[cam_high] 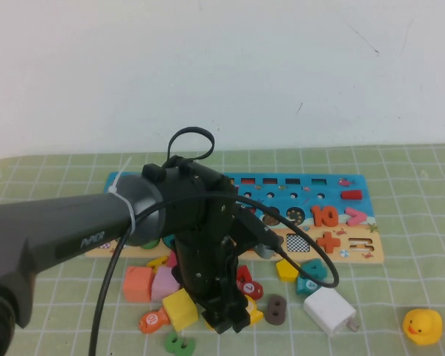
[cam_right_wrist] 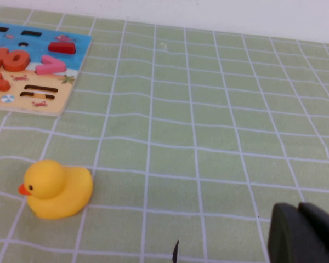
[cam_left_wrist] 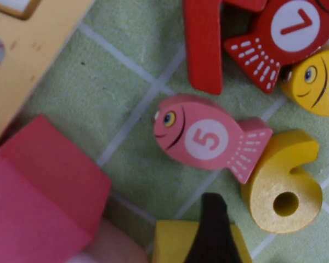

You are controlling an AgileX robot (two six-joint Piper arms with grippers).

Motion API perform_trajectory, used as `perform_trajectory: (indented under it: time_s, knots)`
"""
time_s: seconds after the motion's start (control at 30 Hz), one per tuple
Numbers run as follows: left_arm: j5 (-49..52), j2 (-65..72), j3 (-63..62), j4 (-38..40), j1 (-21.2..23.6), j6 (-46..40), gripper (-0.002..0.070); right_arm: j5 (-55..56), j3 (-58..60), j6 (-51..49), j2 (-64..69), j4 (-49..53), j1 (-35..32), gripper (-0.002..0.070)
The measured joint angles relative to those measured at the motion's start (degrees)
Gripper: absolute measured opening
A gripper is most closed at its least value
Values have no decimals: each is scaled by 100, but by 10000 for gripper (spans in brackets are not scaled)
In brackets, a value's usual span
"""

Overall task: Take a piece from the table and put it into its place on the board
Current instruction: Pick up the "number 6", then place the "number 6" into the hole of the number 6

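1. The left gripper (cam_high: 230, 320) is down low over the heap of loose toys, just in front of the board (cam_high: 356, 245). It is there because the piece it wants lies in that heap.
2. Its jaws stand wide open and hold nothing. They must be open so they can go around a piece.
3. The yellow 6 (cam_left_wrist: 282, 190) lies flat on the green table (cam_left_wrist: 137, 55). A pink fish with a 5 (cam_left_wrist: 208, 137) sits right beside it, and its tail touches the 6.
4. A red fish with a 7 (cam_left_wrist: 288, 30) and a yellow fish (cam_left_wrist: 315, 82) are near too. A pink block (cam_left_wrist: 38, 192) sits farther off. The toys are crowded, so I think the grab has to be careful or the pink fish may get bumped.
5. The board still has empty holes, so the 6 is not in its place yet.
6. The right gripper (cam_right_wrist: 304, 235) shows only as a dark corner far off to the side, near a yellow duck (cam_right_wrist: 57, 189). It is shut and holds nothing. It seems to be waiting.
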State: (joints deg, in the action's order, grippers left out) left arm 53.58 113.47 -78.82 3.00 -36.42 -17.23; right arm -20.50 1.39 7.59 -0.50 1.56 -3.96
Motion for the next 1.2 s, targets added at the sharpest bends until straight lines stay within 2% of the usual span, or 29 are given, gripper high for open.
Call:
perform_trajectory:
  time_s: [0.5,0.57,0.7,0.73,1.0,1.2]
  knots:
    - [0,263,-9,171,9,-79,450,0,0,0,0,0,0,-1]
    - [0,263,-9,160,9,-15,419,0,0,0,0,0,0,-1]
    - [13,263,-9,-8,9,280,267,0,0,0,0,0,0,-1]
    - [13,263,-9,-34,9,325,253,0,0,0,0,0,0,-1]
    - [428,138,-52,-60,9,776,255,0,0,0,0,0,0,-1]
    - [689,-409,-623,-145,9,1301,255,0,0,0,0,0,0,-1]
